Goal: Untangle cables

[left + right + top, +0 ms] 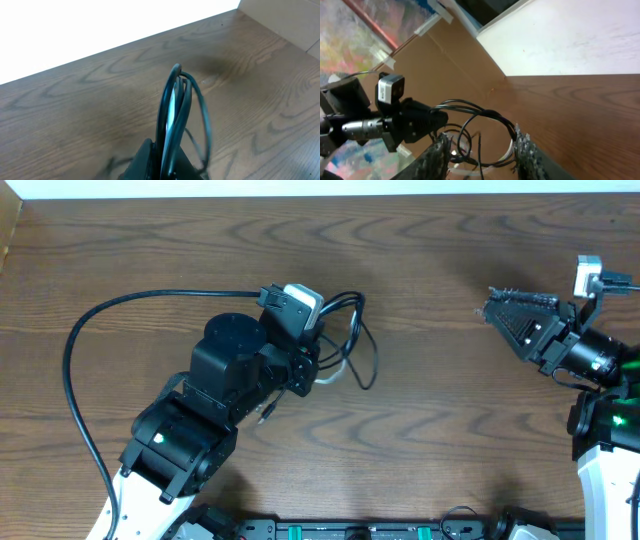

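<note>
Looping in black-and-white coils, the cables [171,107] sit clamped in left jaws; right jaws apart.

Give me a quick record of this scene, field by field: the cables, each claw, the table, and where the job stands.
cables: one tangled bundle, black loops plus a white strand
left claw: shut on the cables, loops standing up from it
right claw: open, empty, well apart from the bundle at the right side
table: brown wood grain
status: not yet untangled
</note>
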`<act>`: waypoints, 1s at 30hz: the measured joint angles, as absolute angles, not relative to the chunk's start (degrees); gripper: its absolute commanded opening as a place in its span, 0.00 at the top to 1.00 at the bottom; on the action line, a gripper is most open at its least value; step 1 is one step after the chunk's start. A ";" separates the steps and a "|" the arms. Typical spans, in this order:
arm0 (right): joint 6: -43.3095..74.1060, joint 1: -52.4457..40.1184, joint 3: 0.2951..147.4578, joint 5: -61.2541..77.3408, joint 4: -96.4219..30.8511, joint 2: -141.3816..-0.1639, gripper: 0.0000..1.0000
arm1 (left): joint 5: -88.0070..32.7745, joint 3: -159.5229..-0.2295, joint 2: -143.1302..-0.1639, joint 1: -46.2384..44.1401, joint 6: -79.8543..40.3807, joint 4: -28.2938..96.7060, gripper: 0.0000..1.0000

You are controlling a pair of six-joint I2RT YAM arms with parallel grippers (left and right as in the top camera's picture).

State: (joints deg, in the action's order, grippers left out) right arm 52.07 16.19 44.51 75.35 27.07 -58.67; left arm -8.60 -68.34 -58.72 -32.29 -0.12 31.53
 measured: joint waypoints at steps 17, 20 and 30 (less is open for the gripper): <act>52.03 3.49 44.51 81.67 27.05 -58.67 0.61 | -8.62 -68.34 -58.74 -32.29 -1.69 24.51 0.93; 51.79 -0.45 44.51 80.99 27.05 -58.67 0.60 | -8.64 -68.34 -58.76 -32.29 -3.14 22.92 0.93; 42.98 -11.40 44.66 70.76 11.11 -58.92 0.57 | -18.02 -68.34 -58.83 -32.29 -9.47 16.73 0.93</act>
